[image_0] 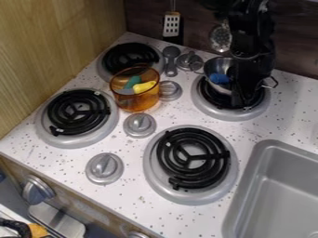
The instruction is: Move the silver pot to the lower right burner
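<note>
We are looking down at a slant on a white, dark-speckled bench (133, 197) with four burners. The silver pot (213, 82) is sitting at the upper right burner (229, 113), and we are seeing a blue thing (219, 78) inside it. One handle is sticking out on the left and another on the right, but the arm is hiding much of the pot, so we are not managing to tell whether its base is touching the coil. The black gripper (241, 91) is hanging from the top edge, down over the pot; we are failing to make out whether its jaws are wide, narrow or holding the pot. Nearer to us, the lower right burner (154, 178) is showing its black coil inside a silvery rim, and a grey sink (281, 186) is lying to its right. On the left we are finding the upper left burner (129, 56) and the lower left burner (77, 113). A see-through orange pot (138, 101) is standing between these and the silver pot, holding teal, yellow and grey things. Grey knobs (140, 125) are dotting the middle of the bench, and a grey spoon (171, 60) is lying beside the upper left burner. Behind, a spatula (171, 24) and a slotted spoon (220, 37) are hanging against a dark wall (142, 14), while a wooden panel (56, 46) is rising at the left.
</note>
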{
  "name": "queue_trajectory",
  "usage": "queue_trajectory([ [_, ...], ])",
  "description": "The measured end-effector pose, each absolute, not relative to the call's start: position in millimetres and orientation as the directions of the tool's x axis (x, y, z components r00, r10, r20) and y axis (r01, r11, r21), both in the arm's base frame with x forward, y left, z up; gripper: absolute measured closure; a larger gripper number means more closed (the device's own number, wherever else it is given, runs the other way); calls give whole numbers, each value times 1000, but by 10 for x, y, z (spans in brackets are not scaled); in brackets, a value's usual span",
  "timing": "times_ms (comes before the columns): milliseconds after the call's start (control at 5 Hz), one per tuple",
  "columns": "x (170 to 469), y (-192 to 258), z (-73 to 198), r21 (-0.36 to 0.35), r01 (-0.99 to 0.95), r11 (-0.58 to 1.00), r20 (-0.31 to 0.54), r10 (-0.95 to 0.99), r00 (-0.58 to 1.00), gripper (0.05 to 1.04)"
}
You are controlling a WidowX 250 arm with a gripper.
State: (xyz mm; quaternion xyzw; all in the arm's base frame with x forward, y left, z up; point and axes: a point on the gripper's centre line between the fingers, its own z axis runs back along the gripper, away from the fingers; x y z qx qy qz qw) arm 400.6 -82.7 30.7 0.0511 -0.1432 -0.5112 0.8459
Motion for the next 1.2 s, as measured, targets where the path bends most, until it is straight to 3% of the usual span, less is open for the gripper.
queue_trajectory([
  [200,4021,-819,307,248,843,477,200,-877,437,946],
  [400,3956,-813,314,266,836,479,179,-877,446,995],
  [1200,3433,-963,510,261,668,696,187,-716,673,1007],
])
